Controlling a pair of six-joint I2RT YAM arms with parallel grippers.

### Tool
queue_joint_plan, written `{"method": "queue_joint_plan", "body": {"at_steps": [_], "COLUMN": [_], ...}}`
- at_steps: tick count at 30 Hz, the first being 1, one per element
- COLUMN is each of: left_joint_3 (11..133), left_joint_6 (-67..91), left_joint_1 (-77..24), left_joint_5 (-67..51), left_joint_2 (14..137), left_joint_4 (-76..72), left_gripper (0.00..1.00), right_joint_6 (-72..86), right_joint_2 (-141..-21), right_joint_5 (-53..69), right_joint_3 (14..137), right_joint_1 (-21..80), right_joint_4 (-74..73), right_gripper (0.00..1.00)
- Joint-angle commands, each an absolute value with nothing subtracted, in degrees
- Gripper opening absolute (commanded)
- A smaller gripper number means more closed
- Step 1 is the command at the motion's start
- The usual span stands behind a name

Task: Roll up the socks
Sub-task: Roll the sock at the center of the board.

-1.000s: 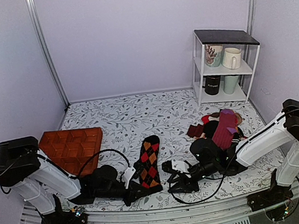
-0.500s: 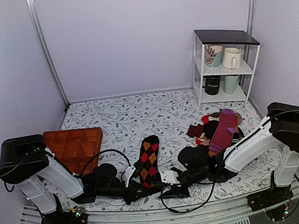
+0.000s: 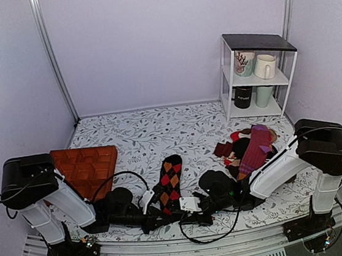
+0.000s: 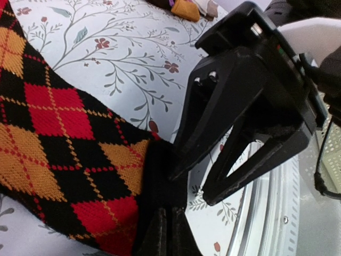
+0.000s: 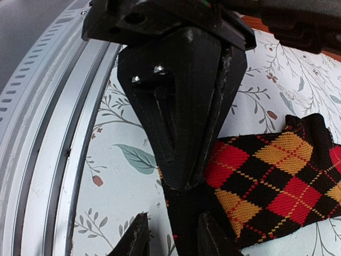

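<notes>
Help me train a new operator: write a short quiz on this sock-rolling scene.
1. True or false: the left hand is shut on the black edge of the diamond-patterned sock.
2. The fingers of the right hand are: A) lifted well clear of the sock; B) either side of its black edge, beside the left hand; C) pressed flat on the sock's toe.
3. How many mugs stand on the white shelf?
Key: 1 true; 2 B; 3 four.
</notes>
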State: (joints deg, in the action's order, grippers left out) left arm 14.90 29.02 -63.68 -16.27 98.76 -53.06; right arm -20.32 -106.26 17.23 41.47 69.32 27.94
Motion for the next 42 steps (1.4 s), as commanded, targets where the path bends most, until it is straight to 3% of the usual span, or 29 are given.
{"method": "queue_joint_plan", "body": {"at_steps": [1,10,26,42], "left_joint_3": [12.0,11.9,11.6,11.7], "left_joint_6": [29.6,29.5,29.3,28.6], "left_joint_1": [-63.6,-63.6,-63.6,-63.5], "left_joint_5": [-17.4,-17.7,-18.2,-18.1], "left_joint_2": [102.9,103.2,103.9,103.4], "left_joint_4": [-38.7,-38.9,-39.7,-40.8], "left_gripper": [0.0,0.0,0.0,0.0], "right_joint_6": [-20.1,-21.7,-24.1,-16.2], "right_joint_2": [-107.5,-100.1,-110.0,-109.4], "right_joint_5": [13.1,15.3,15.5,14.0], "right_joint_3": [41.6,39.4,42.9,40.8], "right_joint_1": [69.5,69.6,69.6,69.5], "right_joint_4": [29.6,30.1,29.1,20.2], "right_gripper": [0.33,0.38,0.38,0.03]}}
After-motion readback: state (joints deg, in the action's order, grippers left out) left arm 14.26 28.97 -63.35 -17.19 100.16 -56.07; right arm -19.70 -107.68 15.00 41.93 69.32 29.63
